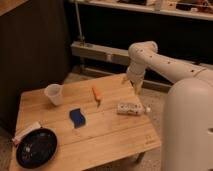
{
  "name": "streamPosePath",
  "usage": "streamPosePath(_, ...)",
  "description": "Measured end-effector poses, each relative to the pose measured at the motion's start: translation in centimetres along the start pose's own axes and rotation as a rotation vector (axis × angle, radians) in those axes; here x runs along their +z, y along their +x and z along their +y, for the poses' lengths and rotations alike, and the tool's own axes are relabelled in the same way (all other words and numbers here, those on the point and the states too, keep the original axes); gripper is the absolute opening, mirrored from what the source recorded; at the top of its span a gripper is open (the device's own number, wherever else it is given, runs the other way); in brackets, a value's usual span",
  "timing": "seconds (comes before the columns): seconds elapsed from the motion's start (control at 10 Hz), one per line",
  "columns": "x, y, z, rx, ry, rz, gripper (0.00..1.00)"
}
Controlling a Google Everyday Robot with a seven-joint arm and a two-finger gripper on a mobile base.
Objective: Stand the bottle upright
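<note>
Arm (187,125) foremost; whitish labelled bottle (131,108) lies flat; claw (135,87) spread nearby.

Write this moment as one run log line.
bottle: lying on table | gripper: open, empty, hovering near bottle | upright: not yet

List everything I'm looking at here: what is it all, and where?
table: one, pale wood, middle of the view
bottle: one, whitish, lying on its side near the table's right edge
cup: one, translucent white, upright, far left of the table
orange thing: one, orange, lying between cup and bottle; cannot tell what it is
sponge: one, blue, mid-table
plate: one, black, near left corner
packet: one, white with red, left edge beside the plate
arm: one, white, reaching in from the right
gripper: one, white, open and empty, above the table beyond the bottle
</note>
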Motion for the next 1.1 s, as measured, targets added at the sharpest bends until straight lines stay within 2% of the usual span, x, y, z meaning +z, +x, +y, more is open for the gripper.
streamPosePath(0.1,0.2,0.8,1.5,0.131,0.010,-0.010,0.62)
streamPosePath(0.2,0.4,1.4,2.9,0.227,0.027,-0.020,0.62)
streamPosePath(0.3,0.5,2.0,3.9,0.284,0.061,-0.027,0.62)
streamPosePath(0.4,0.9,2.5,5.0,0.316,0.081,-0.027,0.62)
streamPosePath(0.6,1.8,3.2,6.0,0.349,0.093,-0.032,0.62)
streamPosePath(0.8,2.9,5.2,7.4,0.379,0.092,-0.012,0.62)
streamPosePath(1.1,3.2,5.4,7.2,0.374,0.088,-0.010,0.62)
